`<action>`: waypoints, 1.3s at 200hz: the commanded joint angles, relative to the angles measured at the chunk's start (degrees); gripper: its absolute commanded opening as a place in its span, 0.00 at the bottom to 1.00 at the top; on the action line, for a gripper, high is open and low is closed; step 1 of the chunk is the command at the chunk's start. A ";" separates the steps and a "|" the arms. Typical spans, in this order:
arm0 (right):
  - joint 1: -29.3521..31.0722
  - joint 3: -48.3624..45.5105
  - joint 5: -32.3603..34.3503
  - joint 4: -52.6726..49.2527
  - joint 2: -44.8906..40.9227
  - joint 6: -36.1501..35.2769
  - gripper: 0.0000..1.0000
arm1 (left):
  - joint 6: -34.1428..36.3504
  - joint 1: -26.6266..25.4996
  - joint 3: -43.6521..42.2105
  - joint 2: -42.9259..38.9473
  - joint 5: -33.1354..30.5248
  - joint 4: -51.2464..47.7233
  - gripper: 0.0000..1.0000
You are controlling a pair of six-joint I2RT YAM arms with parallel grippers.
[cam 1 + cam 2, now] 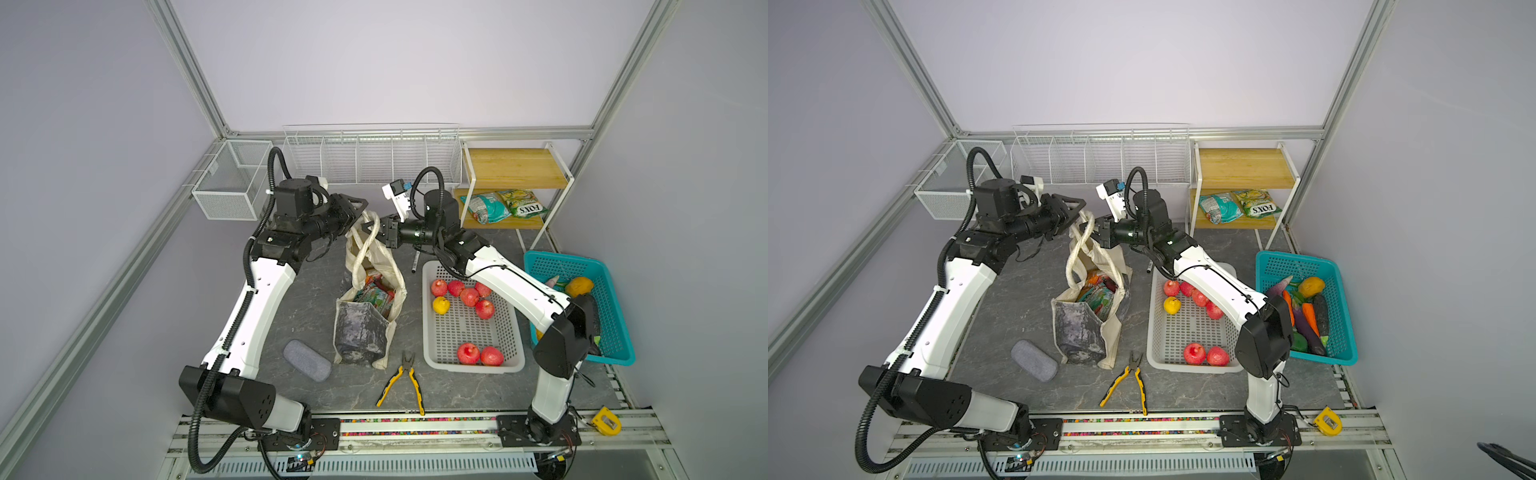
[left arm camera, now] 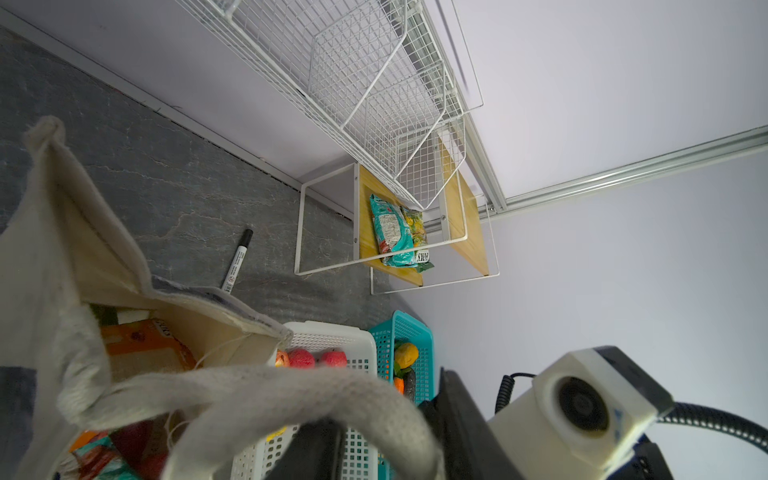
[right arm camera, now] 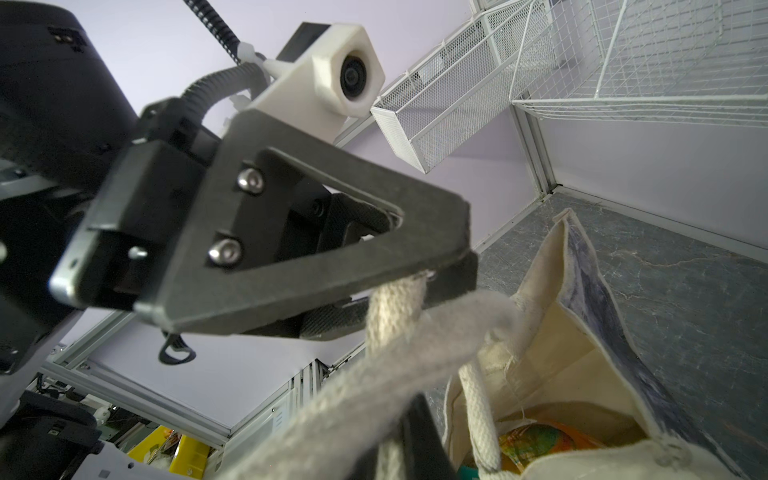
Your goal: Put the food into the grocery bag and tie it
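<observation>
Grey marbled tabletop lies under me; nearest stands the grocery bag, soft cream canvas with a mottled dark panel, crinkly packets inside. Beside it, round red apples dot a perforated white basket. Farther back, my right gripper is clenched on one woven strap; my left gripper surrounds the other strap, though I cannot tell whether it pinches.

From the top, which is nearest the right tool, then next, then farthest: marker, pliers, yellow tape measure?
1. Marker, at the back, just beside the right tool.
2. Pliers, front middle.
3. Tape measure, front right corner.
</observation>
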 commanded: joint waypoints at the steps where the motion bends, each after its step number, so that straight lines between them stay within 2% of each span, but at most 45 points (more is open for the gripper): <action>1: 0.45 -1.13 -1.15 -1.04 -3.08 -1.72 0.07 | 1.22 -0.14 1.80 -0.36 -1.40 -2.23 0.25; 20: 0.35 -1.13 -0.56 -1.91 -3.52 -2.29 0.10 | 2.29 -0.14 1.27 -1.25 -2.14 -4.01 0.11; 38: 0.08 -0.63 -0.08 -3.25 -4.01 -3.05 0.22 | 3.56 -0.14 0.76 -2.43 -2.26 -5.79 0.00; 51: -0.16 -0.09 0.40 -4.66 -4.44 -4.23 0.29 | 4.18 -0.14 0.18 -3.26 -1.90 -6.85 0.00; 83: -0.91 0.87 0.59 -6.63 -5.02 -5.48 0.32 | 5.14 -0.14 -0.98 -5.14 -0.80 -8.45 0.00; 173: -1.26 2.38 0.59 -7.30 -4.94 -5.60 0.33 | 6.15 -0.20 -4.08 -8.26 2.18 -11.24 0.00; 222: -1.12 4.12 0.59 -8.13 -4.89 -5.84 0.33 | 4.18 -0.92 -4.98 -7.66 3.15 -7.45 0.00; 260: -1.79 3.98 1.79 -10.59 -6.35 -7.82 0.34 | 3.75 -1.02 -0.78 -5.39 3.70 -5.64 0.00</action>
